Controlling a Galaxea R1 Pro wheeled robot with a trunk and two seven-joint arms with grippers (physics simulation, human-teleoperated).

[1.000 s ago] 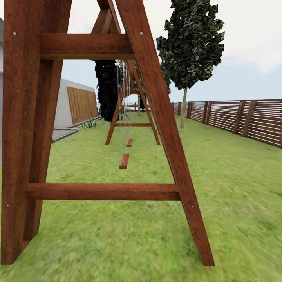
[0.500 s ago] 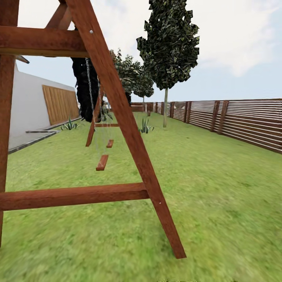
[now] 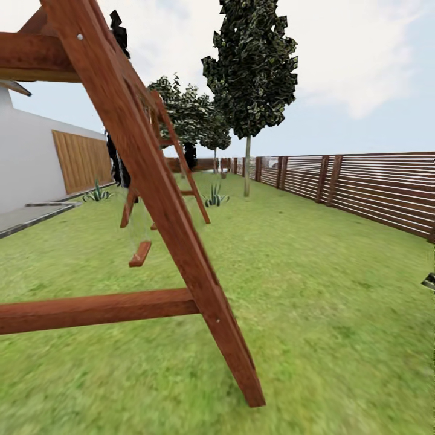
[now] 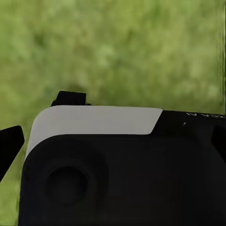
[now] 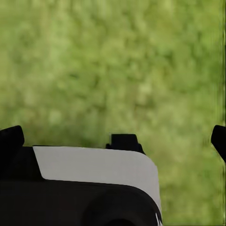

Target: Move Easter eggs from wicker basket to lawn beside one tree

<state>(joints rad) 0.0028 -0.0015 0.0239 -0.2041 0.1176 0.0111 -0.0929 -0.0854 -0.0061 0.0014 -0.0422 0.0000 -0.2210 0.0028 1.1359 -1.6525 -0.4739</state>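
Head view: swing frame [image 3: 157, 199] looms over the lawn [image 3: 314, 290], distant tree [image 3: 251, 66] by the fence [image 3: 362, 187].
Eggs, judged light and slick, want a gentle mid-body hold; my right claw is open.

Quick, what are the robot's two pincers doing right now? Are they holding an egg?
Left pincer: cannot be told if open or closed; no egg visible, only lawn past it.
Right pincer: tips wide apart, open, holding nothing.

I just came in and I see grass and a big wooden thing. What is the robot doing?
The robot is out on the lawn, beside a wooden swing frame with a swing seat hanging from it. A fence runs along the right, and a leafy tree stands ahead. Nothing is being handled right now. Both wrist cameras look down at plain grass.
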